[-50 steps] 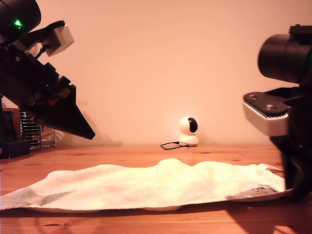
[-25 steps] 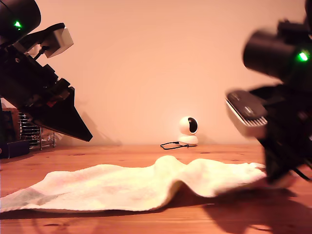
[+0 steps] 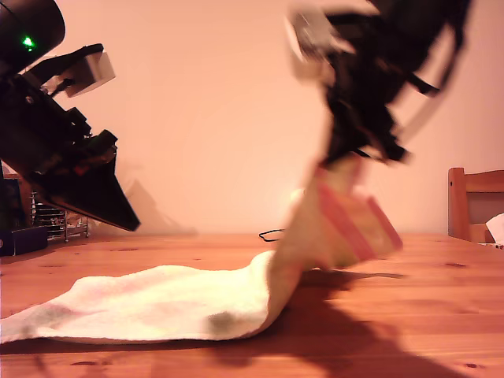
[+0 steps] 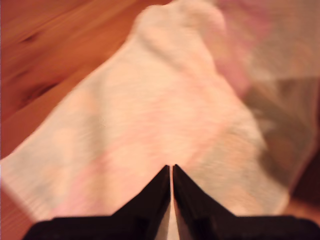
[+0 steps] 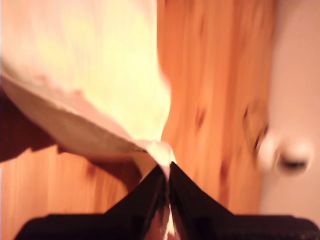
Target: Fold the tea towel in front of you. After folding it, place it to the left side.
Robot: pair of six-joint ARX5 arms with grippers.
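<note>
The tea towel (image 3: pixel 157 303), cream-white and fluffy, lies on the wooden table toward the exterior view's left. Its other end is lifted and hangs, blurred, near the middle of that view. My second gripper (image 3: pixel 344 160) holds that raised end from above. In the second wrist view its fingertips (image 5: pixel 166 167) are shut on a corner of the tea towel (image 5: pixel 110 75). My first gripper (image 3: pixel 130 224) hovers above the flat part at the exterior view's left. In the first wrist view it (image 4: pixel 171 167) is shut with nothing in it, over the towel (image 4: pixel 150 115).
A wooden chair (image 3: pixel 472 201) stands at the exterior view's right edge. A wire rack (image 3: pixel 55 216) and a dark box sit at the back on that view's left. A small white round camera (image 5: pixel 287 157) shows blurred in the second wrist view; its cable (image 3: pixel 272 234) lies behind the towel.
My second gripper has swung up from the exterior view's right toward the middle, pulling the towel's end off the table. The first arm has barely moved.
</note>
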